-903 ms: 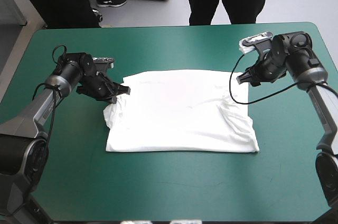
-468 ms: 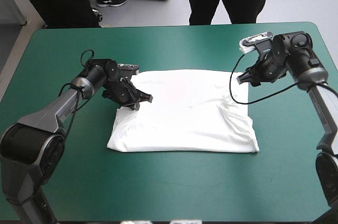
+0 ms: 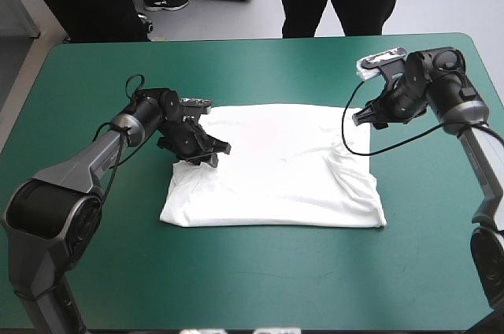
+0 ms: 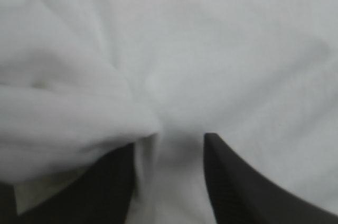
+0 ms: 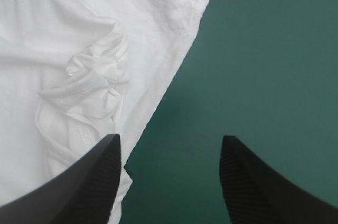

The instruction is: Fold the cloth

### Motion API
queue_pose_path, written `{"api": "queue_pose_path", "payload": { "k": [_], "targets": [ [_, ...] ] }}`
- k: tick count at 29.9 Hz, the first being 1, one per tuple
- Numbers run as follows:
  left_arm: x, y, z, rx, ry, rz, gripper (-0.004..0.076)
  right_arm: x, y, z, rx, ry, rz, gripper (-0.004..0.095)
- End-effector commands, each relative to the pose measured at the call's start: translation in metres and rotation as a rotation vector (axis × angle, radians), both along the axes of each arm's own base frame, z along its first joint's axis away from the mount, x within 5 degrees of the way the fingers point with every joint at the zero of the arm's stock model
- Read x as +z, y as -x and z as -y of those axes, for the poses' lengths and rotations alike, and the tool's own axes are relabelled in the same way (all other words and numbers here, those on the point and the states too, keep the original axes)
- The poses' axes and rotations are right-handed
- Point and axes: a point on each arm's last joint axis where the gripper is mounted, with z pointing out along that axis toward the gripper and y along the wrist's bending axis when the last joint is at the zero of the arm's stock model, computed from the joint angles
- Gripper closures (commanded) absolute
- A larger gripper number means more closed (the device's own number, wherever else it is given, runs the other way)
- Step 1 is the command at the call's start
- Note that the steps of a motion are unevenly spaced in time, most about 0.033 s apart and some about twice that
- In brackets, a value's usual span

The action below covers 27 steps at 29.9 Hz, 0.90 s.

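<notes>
The white T-shirt [image 3: 276, 168] lies spread flat on the teal-green table, roughly rectangular, with its left sleeve drawn in over the body. My left gripper [image 3: 214, 153] rests on the shirt's left part, opening around a bunch of the T-shirt; in the left wrist view the T-shirt [image 4: 211, 49] fills the picture and cloth sits between the left gripper [image 4: 169, 139] fingers. My right gripper [image 3: 364, 117] hovers open at the shirt's far right corner. The right wrist view shows the right gripper [image 5: 169, 142] over bare cover, one finger above the T-shirt [image 5: 79, 49] edge with its crumpled sleeve.
Bare teal-green cover [image 3: 260, 279] surrounds the shirt on all sides, widest toward the left edge. The shirt's right edge is wrinkled [image 3: 346, 165].
My left gripper has pulled the left sleeve rightward over the shirt's body and then nearly stopped. The right arm has stayed still.
</notes>
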Motion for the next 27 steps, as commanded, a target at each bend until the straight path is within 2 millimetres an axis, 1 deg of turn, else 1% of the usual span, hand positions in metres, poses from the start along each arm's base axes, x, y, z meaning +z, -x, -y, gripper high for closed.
{"api": "queue_pose_path", "payload": {
  "k": [1, 4, 7, 10, 12, 15, 17, 19, 21, 23, 27],
  "targets": [
    [0.044, 0.006, -0.002, -0.019, 0.014, 0.107, 0.0248, 0.028, 0.008, 0.004, 0.0, -0.009, 0.106, 0.0385],
    [0.074, 0.011, -0.01, -0.013, -0.026, 0.184, 0.0252, 0.028, 0.008, 0.004, 0.0, -0.009, 0.106, 0.0386],
    [0.102, 0.022, -0.022, 0.016, -0.098, 0.247, 0.0252, 0.029, 0.008, 0.005, -0.002, -0.004, 0.111, 0.0385],
    [0.119, 0.037, -0.033, 0.046, -0.16, 0.244, 0.0252, 0.032, 0.011, 0.005, -0.008, -0.008, 0.117, 0.0385],
    [0.13, 0.048, -0.04, 0.066, -0.188, 0.243, 0.0252, 0.038, 0.016, 0.006, -0.008, -0.004, 0.128, 0.0385],
    [0.139, 0.064, -0.046, 0.079, -0.187, 0.248, 0.0252, 0.047, 0.025, 0.008, -0.015, -0.004, 0.145, 0.0386],
    [0.137, 0.078, -0.05, 0.094, -0.186, 0.227, 0.0252, 0.053, 0.03, 0.01, -0.02, -0.002, 0.16, 0.0385],
    [0.13, 0.091, -0.053, 0.093, -0.176, 0.196, 0.0252, 0.057, 0.034, 0.01, -0.024, -0.006, 0.169, 0.0385],
    [0.118, 0.105, -0.055, 0.104, -0.15, 0.165, 0.0252, 0.061, 0.039, 0.011, -0.027, -0.008, 0.174, 0.0385],
    [0.106, 0.115, -0.056, 0.125, -0.119, 0.173, 0.0252, 0.064, 0.042, 0.012, -0.03, -0.007, 0.175, 0.0385],
    [0.076, 0.129, -0.06, 0.156, -0.107, 0.162, 0.0252, 0.067, 0.046, 0.012, -0.038, -0.013, 0.181, 0.0385]
  ]
}}
